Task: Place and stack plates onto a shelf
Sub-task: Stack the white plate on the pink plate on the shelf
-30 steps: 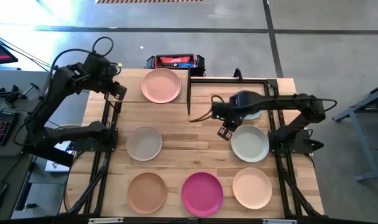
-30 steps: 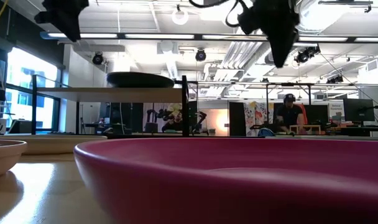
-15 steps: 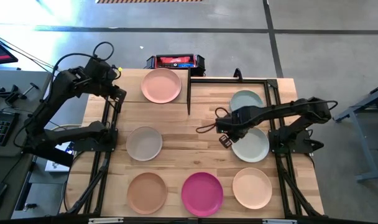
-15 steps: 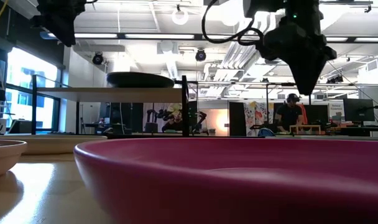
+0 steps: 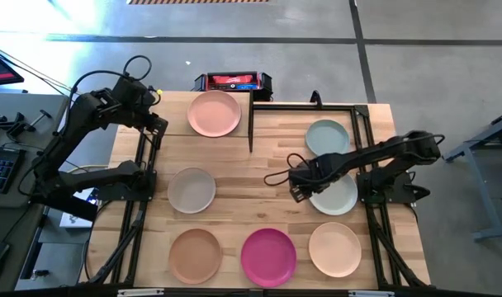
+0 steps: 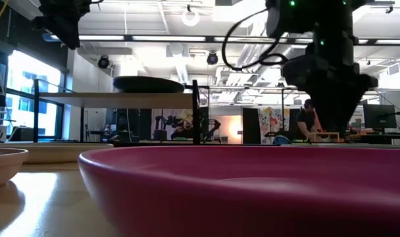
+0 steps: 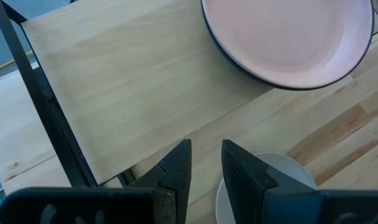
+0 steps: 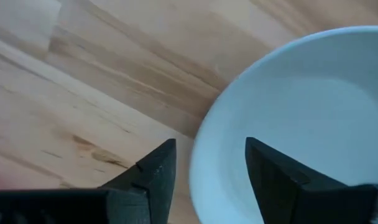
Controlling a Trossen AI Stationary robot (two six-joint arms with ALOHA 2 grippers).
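Note:
My right gripper [image 5: 298, 191] [image 8: 211, 155] stands open, low over the left rim of a pale green plate [image 5: 333, 192] [image 8: 301, 124] lying flat on the tabletop. One finger is outside the rim and one over the plate's inside. A second pale plate [image 5: 327, 136] lies beyond it. On the shelf [image 5: 172, 115] [image 7: 133, 81] a pink plate [image 5: 214, 113] [image 7: 288, 37] rests on a dark plate. My left gripper [image 5: 158, 125] [image 7: 206, 149] hovers open above the shelf's near left part, holding nothing.
An off-white plate [image 5: 191, 190], a tan plate [image 5: 195, 254], a magenta plate [image 5: 267, 256] and a peach plate [image 5: 334, 248] lie on the slatted tabletop. A black frame post [image 5: 250, 124] stands mid-table. A red and black box [image 5: 232, 81] sits at the far edge.
My right gripper has moved from left of the two pale plates toward the table's near edge and down, ending at the left rim of the pale green plate. The plates have stayed in place.

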